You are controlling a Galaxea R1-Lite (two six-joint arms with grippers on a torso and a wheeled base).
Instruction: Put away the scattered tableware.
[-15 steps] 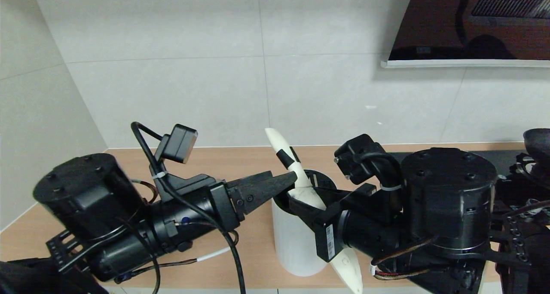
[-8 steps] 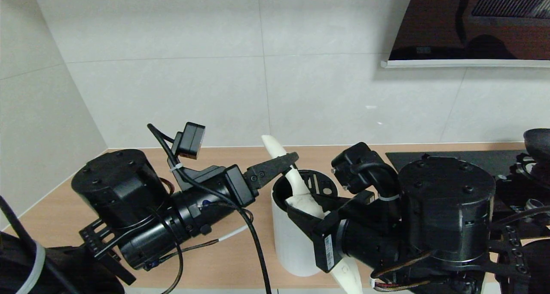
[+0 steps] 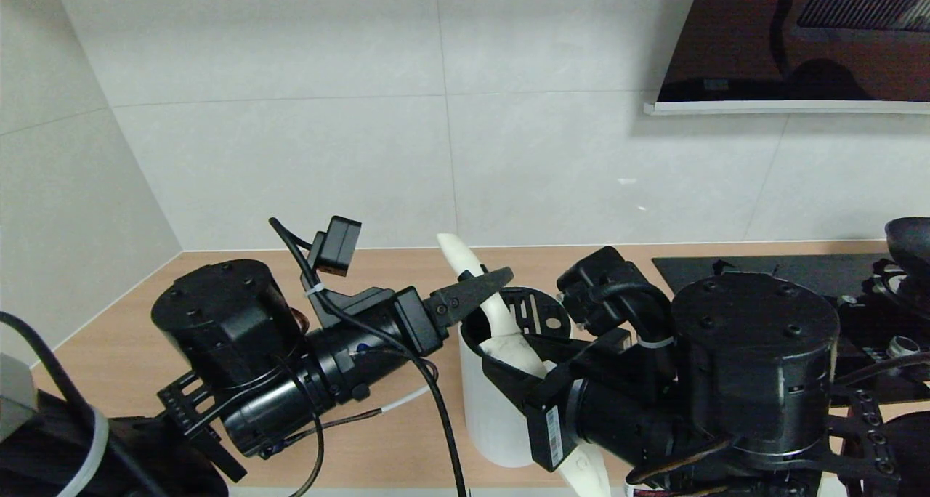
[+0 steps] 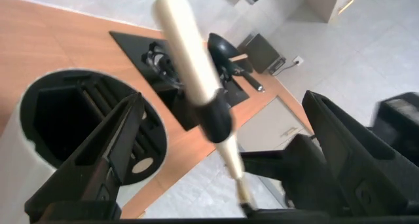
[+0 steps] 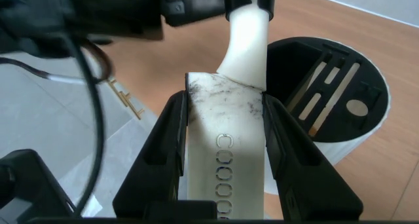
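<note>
Two end effectors, one spatula and one utensil holder are showing over the wooden worktop (image 3: 218, 279).

The right end effector (image 5: 226, 145) is clamping the spatula (image 3: 496, 312) by its flat blade, one finger pressing on each long edge. The left end effector (image 4: 222, 158) is standing spread wide, its two fingers (image 4: 111, 152) sitting on either side of the handle without touching it.

The spatula is being held in the air, tilted. Its handle is pointing up and away toward the tiled wall. Its blade is slanting down toward the near edge of the worktop, in front of the holder's wall. In the head view it is crossing the near rim of the holder; whether it is touching that rim cannot be told.

The spatula is cream-white, with a rounded handle end and one black band around the handle. The blade is carrying dark specks and smudges near its neck, and one row of small round holes is running down its middle.

The utensil holder (image 3: 494, 417) is standing upright on the worktop, a white cylinder with a black slotted insert inside.

One black hob (image 3: 763, 268) is lying on the worktop to the right, and one dark range hood (image 3: 799, 39) is hanging on the wall above it.
</note>
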